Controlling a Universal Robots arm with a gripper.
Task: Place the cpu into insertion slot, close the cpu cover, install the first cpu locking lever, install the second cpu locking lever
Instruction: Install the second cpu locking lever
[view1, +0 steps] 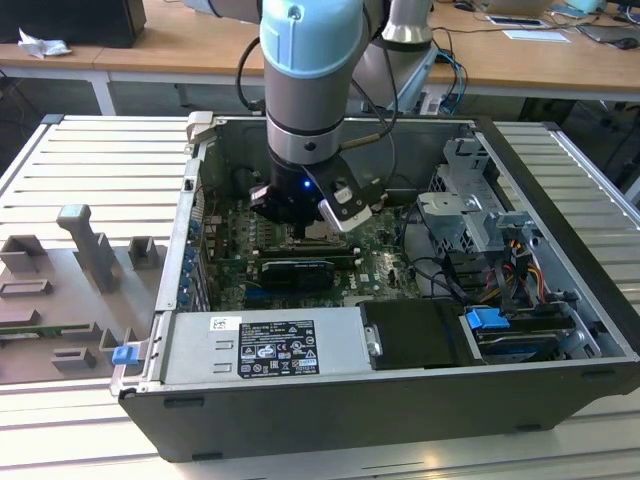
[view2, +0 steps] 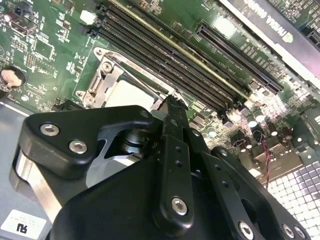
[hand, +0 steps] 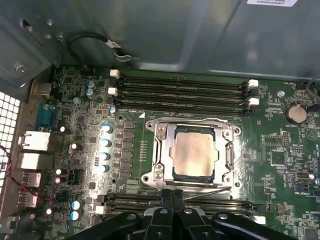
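Observation:
The pale square cpu (hand: 192, 154) lies flat in the insertion slot (hand: 156, 176) on the green board. The silvery cpu cover (hand: 226, 155) is folded down around it, and the chip shows through its window. One thin wire lever (hand: 190, 120) runs along the socket's far edge, and another (hand: 207, 189) lies along the edge nearest my fingers. My gripper (hand: 171, 194) is shut, with its tips at that near edge beside the lever's end. I cannot tell if anything is pinched. In the second wrist view the gripper (view2: 172, 102) stands just beside the cpu (view2: 127, 92). In the exterior view my gripper (view1: 300, 222) hangs low inside the computer case.
Long black memory slots (hand: 182, 92) flank the socket on two sides. A black graphics card (view1: 290, 272) sits close in front of the gripper, and the power supply (view1: 270, 345) lies along the case's front wall (view1: 300, 410). Drive cages and cables (view1: 480, 230) fill the exterior view's right.

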